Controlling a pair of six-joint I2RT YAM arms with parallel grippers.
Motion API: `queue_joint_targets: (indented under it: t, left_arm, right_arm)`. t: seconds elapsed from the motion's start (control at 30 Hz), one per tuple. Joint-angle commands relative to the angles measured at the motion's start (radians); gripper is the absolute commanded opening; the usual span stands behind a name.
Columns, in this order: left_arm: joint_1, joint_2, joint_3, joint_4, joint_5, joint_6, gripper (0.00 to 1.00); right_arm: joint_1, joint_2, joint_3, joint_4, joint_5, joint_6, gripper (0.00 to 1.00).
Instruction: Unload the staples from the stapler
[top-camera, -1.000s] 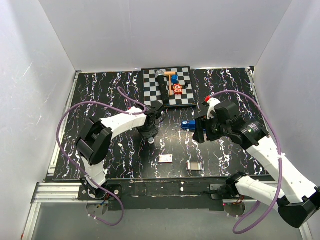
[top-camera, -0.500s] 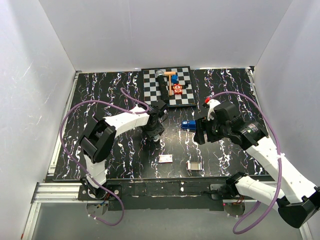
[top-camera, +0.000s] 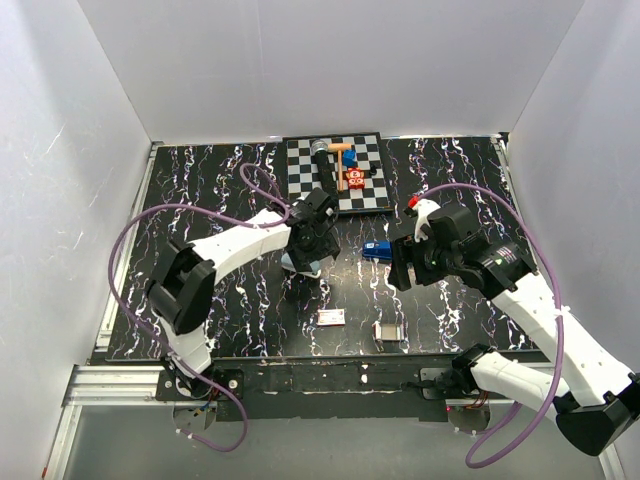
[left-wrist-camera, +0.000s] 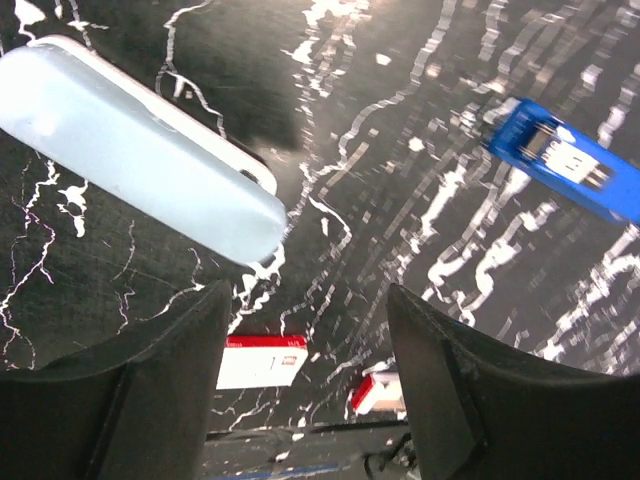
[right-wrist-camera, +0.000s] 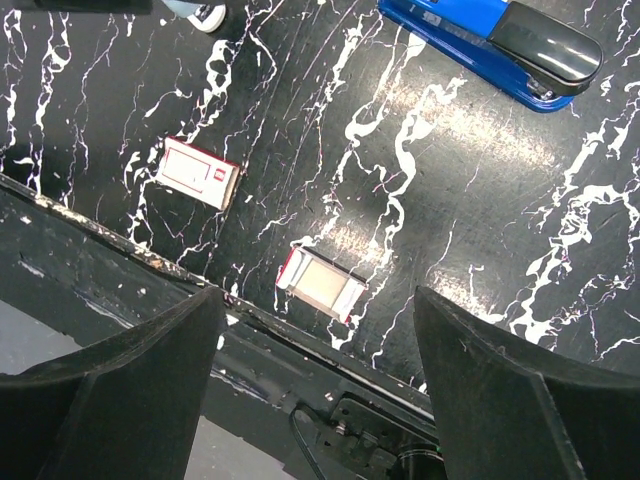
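Observation:
The bright-blue stapler (top-camera: 377, 250) lies on the black marbled table between the two arms. It shows at the upper right of the left wrist view (left-wrist-camera: 565, 160), and at the top of the right wrist view (right-wrist-camera: 490, 35) with a dark part at one end. My left gripper (top-camera: 306, 257) (left-wrist-camera: 310, 325) hangs open to the left of the stapler, with nothing between its fingers. My right gripper (top-camera: 400, 270) (right-wrist-camera: 318, 300) is open and empty, just right of the stapler and nearer the front edge. No loose staples can be made out.
A pale blue elongated object (left-wrist-camera: 140, 150) (top-camera: 297, 263) lies on the table just beside my left gripper. Two small white-and-red flat boxes (top-camera: 331, 318) (top-camera: 388, 331) sit near the front edge. A checkerboard (top-camera: 300, 185) holding several small toys is at the back.
My left gripper's jaws have widened, and its wrist has swung a little to the right and toward the back. The right arm and the stapler have hardly moved.

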Motion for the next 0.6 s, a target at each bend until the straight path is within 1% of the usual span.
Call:
queue_joint_targets:
  t: [0.0,0.03,0.07,0.1,0.13,0.17,0.2,0.33,0.4,0.57]
  left_arm:
    - [-0.005,-0.175,-0.034,0.07,0.054,0.182,0.68]
    - [-0.005,-0.205,-0.054,0.086,0.067,0.217,0.72]
    - [-0.005,-0.246,-0.085,0.117,0.081,0.252,0.78]
    - [-0.005,-0.296,-0.128,0.151,0.098,0.298,0.98]
    - [-0.003,-0.342,-0.178,0.209,0.109,0.341,0.98]
    - [-0.002,-0.393,-0.218,0.252,0.15,0.381,0.98]
    - [0.0,-0.435,-0.242,0.271,0.155,0.421,0.98]
    - [0.012,-0.501,-0.236,0.225,0.123,0.556,0.98]
    - [0.014,-0.524,-0.226,0.205,0.075,0.622,0.98]
    - [0.014,-0.61,-0.229,0.218,-0.003,0.781,0.98]
  right_arm:
    - [0.007,0.011,0.066,-0.003,-0.035,-0.055,0.85]
    - [0.009,0.017,0.074,-0.003,-0.047,-0.067,0.85]
    - [0.009,0.02,0.08,-0.003,-0.06,-0.078,0.85]
    - [0.009,0.029,0.086,-0.002,-0.075,-0.09,0.85]
    - [0.009,0.034,0.094,0.0,-0.09,-0.099,0.86]
    - [0.01,0.043,0.101,0.002,-0.104,-0.11,0.86]
    - [0.013,0.053,0.106,0.005,-0.115,-0.118,0.86]
    - [0.035,0.092,0.126,0.034,-0.172,-0.138,0.86]
    - [0.062,0.113,0.135,0.055,-0.186,-0.153,0.86]
    - [0.139,0.19,0.164,0.09,-0.14,-0.228,0.86]
